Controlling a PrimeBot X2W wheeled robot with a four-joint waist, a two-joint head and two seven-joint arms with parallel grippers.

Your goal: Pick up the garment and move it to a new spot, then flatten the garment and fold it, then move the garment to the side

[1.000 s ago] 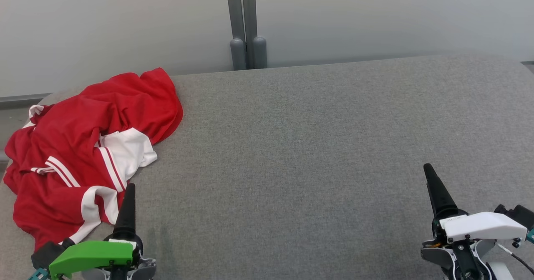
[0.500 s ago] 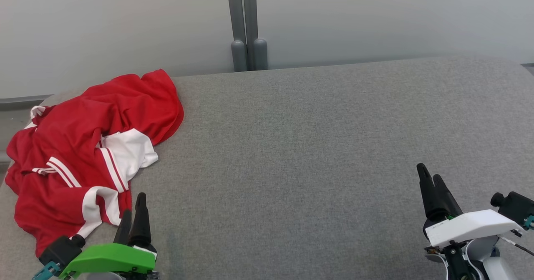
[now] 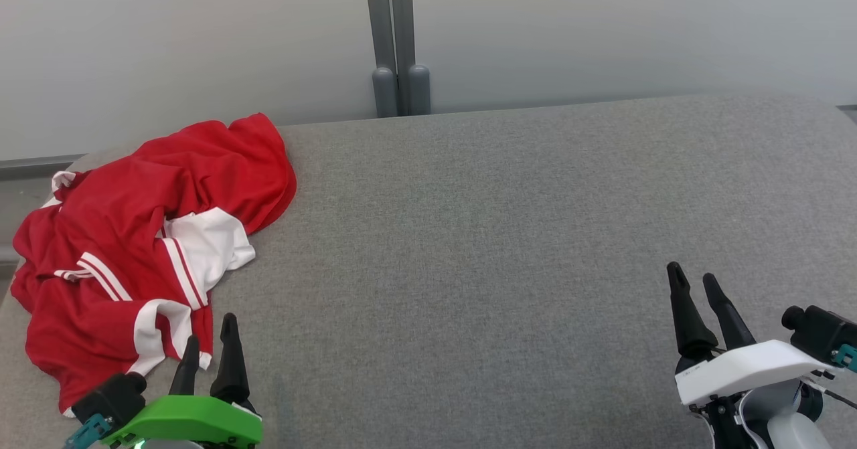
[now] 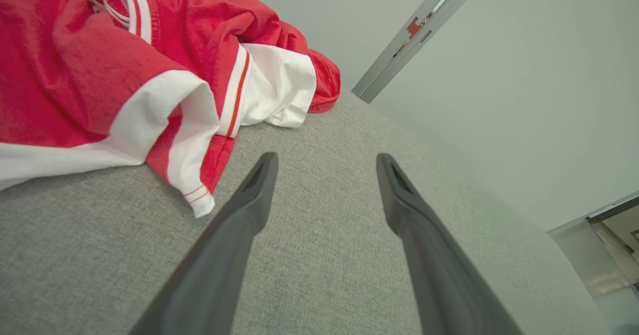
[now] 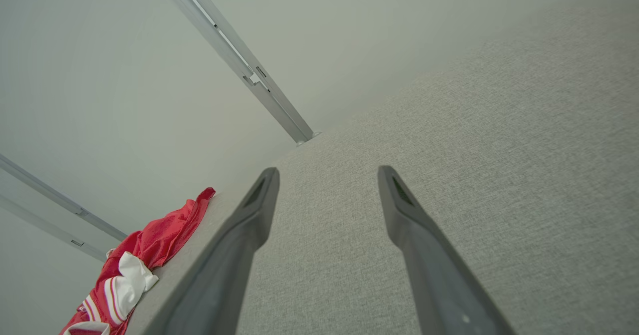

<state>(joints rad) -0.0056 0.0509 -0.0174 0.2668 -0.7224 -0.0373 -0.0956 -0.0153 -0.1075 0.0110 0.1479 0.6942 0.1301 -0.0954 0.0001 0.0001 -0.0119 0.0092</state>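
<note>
The garment, red with white panels and striped trim, lies crumpled at the far left of the grey padded surface. Its left edge reaches the edge of the surface, and the red bulk rises toward the far side. A white cuff or hem corner points toward the near side.

The left gripper is positioned at the near left, just beside the near right edge of the garment. Its jaws stand apart with nothing between them. In the left wrist view, a narrow strip of bare fabric appears to separate the white corner from the closer finger; contact cannot be ruled out from the head view.

The right gripper is positioned at the near right, well apart from the garment, over bare surface. Its jaws are likewise spread and hold nothing.

A pale wall stands behind the far edge, with a grey vertical post at its centre.
</note>
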